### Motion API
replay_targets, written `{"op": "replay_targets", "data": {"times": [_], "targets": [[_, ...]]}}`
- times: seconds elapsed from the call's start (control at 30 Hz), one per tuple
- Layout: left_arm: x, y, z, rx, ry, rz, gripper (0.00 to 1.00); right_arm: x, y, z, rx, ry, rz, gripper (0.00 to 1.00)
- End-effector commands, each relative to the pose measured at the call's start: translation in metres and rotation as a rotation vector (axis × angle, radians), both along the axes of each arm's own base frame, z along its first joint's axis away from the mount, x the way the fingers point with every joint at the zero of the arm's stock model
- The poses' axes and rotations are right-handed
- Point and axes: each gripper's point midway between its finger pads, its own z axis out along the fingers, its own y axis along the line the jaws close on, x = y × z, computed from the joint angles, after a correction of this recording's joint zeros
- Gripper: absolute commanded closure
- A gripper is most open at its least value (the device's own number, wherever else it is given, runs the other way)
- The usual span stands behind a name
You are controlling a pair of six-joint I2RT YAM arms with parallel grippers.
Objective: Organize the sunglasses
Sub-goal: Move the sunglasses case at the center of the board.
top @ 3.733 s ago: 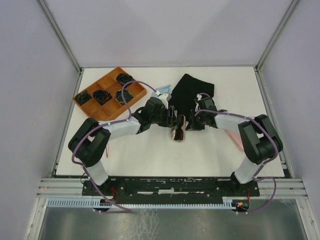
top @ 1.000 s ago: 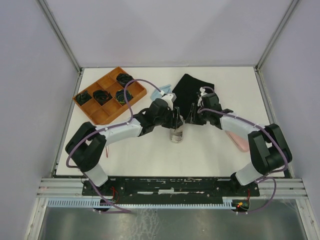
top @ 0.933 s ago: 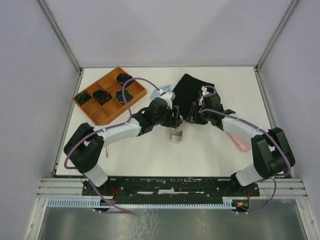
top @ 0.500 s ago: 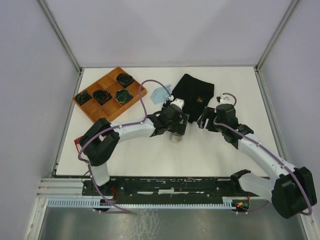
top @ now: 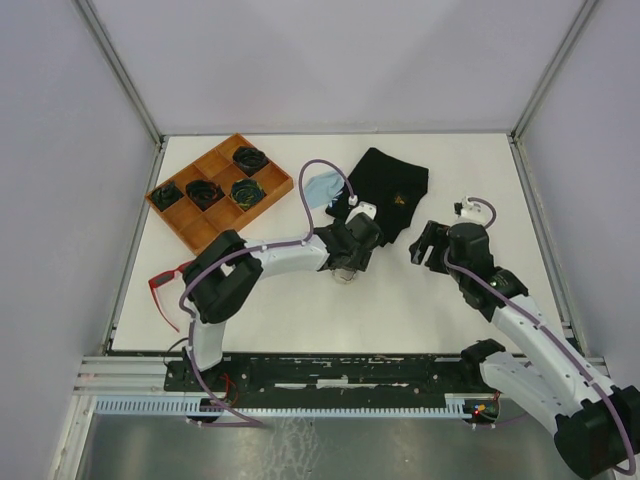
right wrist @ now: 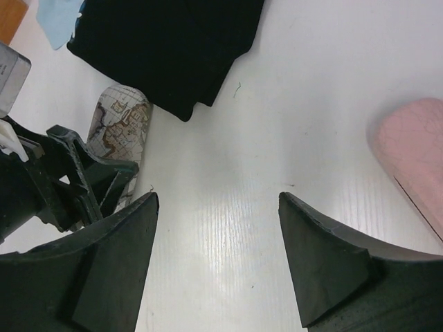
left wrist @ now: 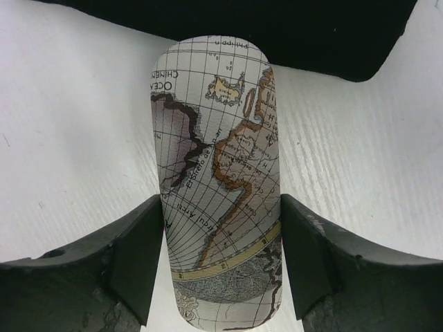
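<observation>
Left wrist view showed the left gripper (left wrist: pixel 221 207) closed against both long sides of a map-print glasses case (left wrist: pixel 214 124), which lay flat on the white table (left wrist: pixel 360 138) and reached past the fingertips toward a black cloth (left wrist: pixel 291 28). The right gripper (right wrist: pixel 218 200) hung with its jaws wide and nothing between them; a pink case (right wrist: pixel 415 152) lay beyond its right finger. The red sunglasses (top: pixel 160 288) lay well apart from both grippers, far to the left of the left jaws.
</observation>
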Motion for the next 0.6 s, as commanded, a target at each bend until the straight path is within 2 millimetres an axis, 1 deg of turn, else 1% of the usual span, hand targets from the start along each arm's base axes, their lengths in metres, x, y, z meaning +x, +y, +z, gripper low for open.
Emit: {"op": "replay_targets", "data": {"times": [0.0,0.13,0.23,0.37,0.53,0.57], "targets": [[0.011,0.001,0.013,0.041,-0.055,0.003,0.35,0.004,0.004,-0.002,0.008,0.002,0.006,0.22],[0.012,0.009,0.024,0.042,-0.08,0.004,0.5,0.005,0.008,-0.002,0.019,0.006,0.023,0.22],[0.018,0.028,0.03,0.023,-0.087,0.036,0.56,0.004,0.011,-0.002,0.021,0.011,0.039,0.22],[0.029,0.071,0.035,0.01,-0.096,0.115,0.58,0.001,0.014,-0.004,0.026,0.023,0.064,0.22],[0.055,0.132,0.044,-0.033,-0.116,0.255,0.59,-0.002,0.022,-0.005,0.043,0.05,0.104,0.22],[0.059,0.14,0.045,-0.039,-0.123,0.269,0.59,-0.002,0.023,-0.005,0.045,0.054,0.112,0.22]]}}
